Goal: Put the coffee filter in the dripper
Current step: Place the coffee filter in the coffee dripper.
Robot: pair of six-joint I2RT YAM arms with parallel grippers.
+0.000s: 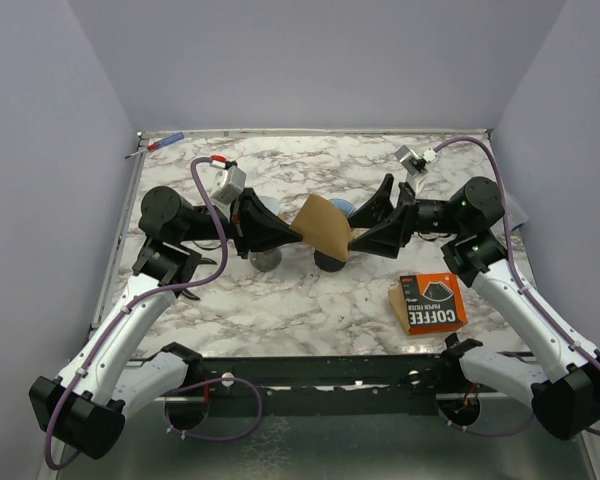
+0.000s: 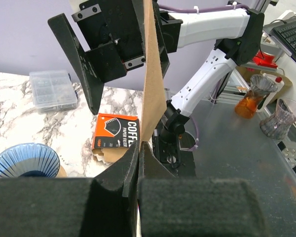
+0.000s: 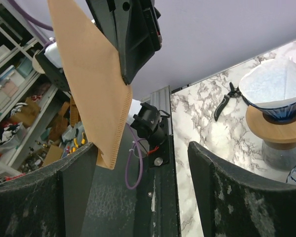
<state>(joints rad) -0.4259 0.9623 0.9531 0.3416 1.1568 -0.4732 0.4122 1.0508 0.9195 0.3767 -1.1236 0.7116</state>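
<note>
From above, the brown coffee filter (image 1: 323, 225) hung in mid-frame over the marble table (image 1: 310, 300), pinched at its left corner by the clenched left gripper (image 1: 298, 235). The right gripper (image 1: 365, 222) stood spread at the filter's right edge, grasping nothing. A blue dripper (image 1: 342, 208) peeked out just behind the paper. At lower right lay an orange box (image 1: 432, 302) lettered "COFFEE".

In the left wrist view the filter ran edge-on up the centre, the shut fingers (image 2: 130, 165) nipping its bottom corner. The box, left of centre, read "COFFEE PAPER FILTER". The blue dripper sat at lower left.

In the right wrist view the filter filled the upper left, its lower corner just above the left of the two spread fingers (image 3: 81, 170). At right, a second dripper (image 3: 281, 111) on a wooden collar held white paper.

The filter looked feather-light, thin and floppy, easily creased. The crimped seam edge seemed the firmest place to grip.
</note>
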